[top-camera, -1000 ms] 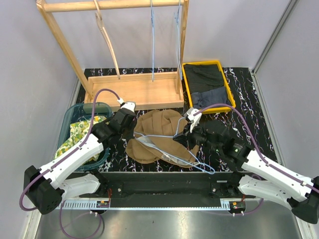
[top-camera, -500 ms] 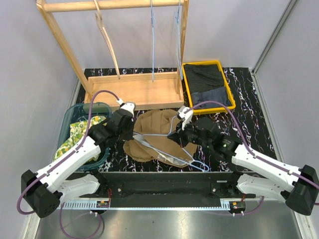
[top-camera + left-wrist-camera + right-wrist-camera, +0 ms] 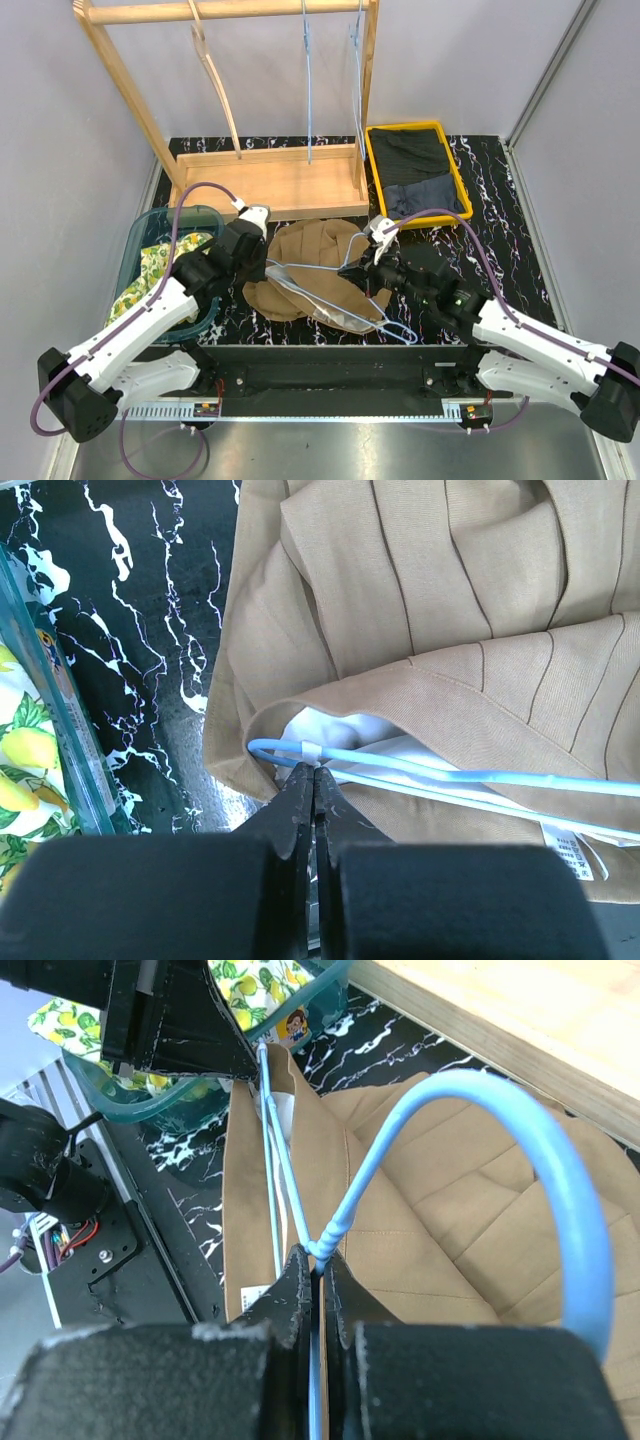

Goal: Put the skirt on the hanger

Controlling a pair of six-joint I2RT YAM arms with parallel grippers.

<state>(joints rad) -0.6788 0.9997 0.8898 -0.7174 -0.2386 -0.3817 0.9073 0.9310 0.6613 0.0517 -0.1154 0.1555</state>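
One tan pleated skirt (image 3: 320, 245) lies crumpled in the middle of a black marbled desk (image 3: 500, 200), between two white robot arms. One light blue wire hanger (image 3: 575, 1250) lies across it, with one arm of the hanger tucked inside the skirt's open waist, where white lining shows.

The left gripper (image 3: 314, 772) is closed, its two fingers pressed tight together on the skirt's waist edge, just under the hanger's tucked end. The right gripper (image 3: 318, 1258) is also closed, clamped on the hanger's neck, just below where the big hook curves up.

Behind the skirt stands one wooden rack (image 3: 270, 185) with a flat base. Three more hangers dangle from its top bar: one wooden hanger (image 3: 222, 95) and two thin blue ones (image 3: 306, 80) (image 3: 357, 70).

To the right of the rack sits one yellow tray (image 3: 372, 170) holding two dark folded garments, one black and one navy. On the desk's left edge sits one teal bin (image 3: 135, 235) holding one lemon-print cloth (image 3: 160, 262).
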